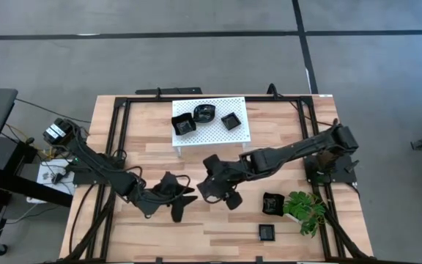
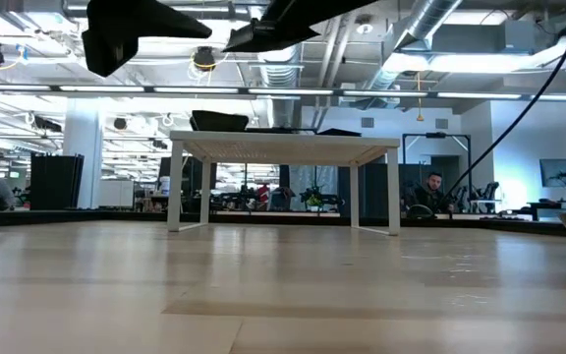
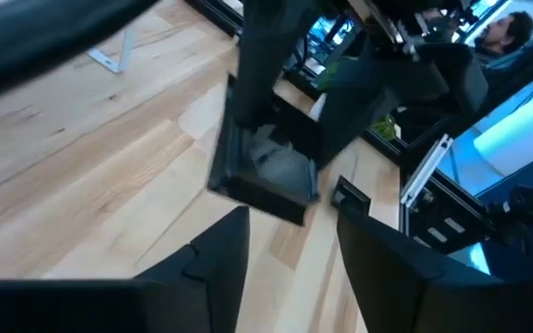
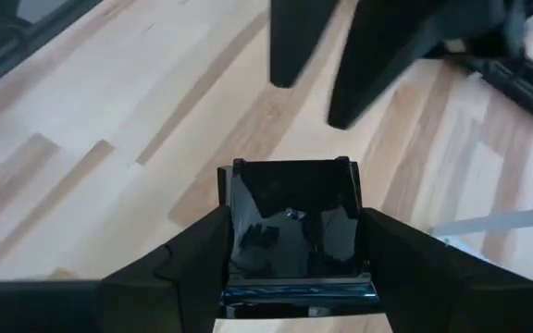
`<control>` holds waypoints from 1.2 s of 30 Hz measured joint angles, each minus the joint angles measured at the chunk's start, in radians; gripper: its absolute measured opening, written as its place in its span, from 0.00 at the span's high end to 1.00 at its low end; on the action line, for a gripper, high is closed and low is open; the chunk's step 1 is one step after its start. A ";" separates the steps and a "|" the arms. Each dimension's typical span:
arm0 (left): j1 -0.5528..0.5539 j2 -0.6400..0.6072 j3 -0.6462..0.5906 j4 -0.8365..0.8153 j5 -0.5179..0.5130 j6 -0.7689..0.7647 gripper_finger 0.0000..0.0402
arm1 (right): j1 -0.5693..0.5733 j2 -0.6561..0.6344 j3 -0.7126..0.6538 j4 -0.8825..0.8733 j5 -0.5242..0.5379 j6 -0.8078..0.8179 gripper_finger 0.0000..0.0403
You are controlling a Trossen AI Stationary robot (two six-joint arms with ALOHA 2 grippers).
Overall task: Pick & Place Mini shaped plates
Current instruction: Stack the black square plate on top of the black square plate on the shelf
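Wooden bench (image 1: 218,224) carries a rack (image 1: 246,130) with three plates. Right gripper (image 4: 294,268) holds a square plate (image 4: 294,222) between part-open jaws, carrying. Left gripper (image 3: 290,254) hangs nearby, jaws open, empty. Next: pass the plate to the left gripper.

A glossy black square plate (image 4: 292,227) is seen between the dark right claw (image 4: 294,254) fingers. The rack (image 1: 209,122) is white and perforated, the desk (image 1: 218,227) pale wood-grained, the plant (image 1: 306,208) green.
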 joint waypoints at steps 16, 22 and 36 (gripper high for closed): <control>-0.010 -0.011 0.000 0.135 0.011 0.166 0.60 | 0.033 -0.061 0.001 0.063 0.057 -0.037 0.44; -0.018 -0.034 0.000 0.149 0.018 0.223 0.62 | 0.041 -0.066 -0.001 0.091 0.056 -0.052 0.45; -0.024 -0.034 0.000 0.159 0.022 0.217 0.64 | 0.065 -0.086 0.000 0.110 0.167 -0.133 0.45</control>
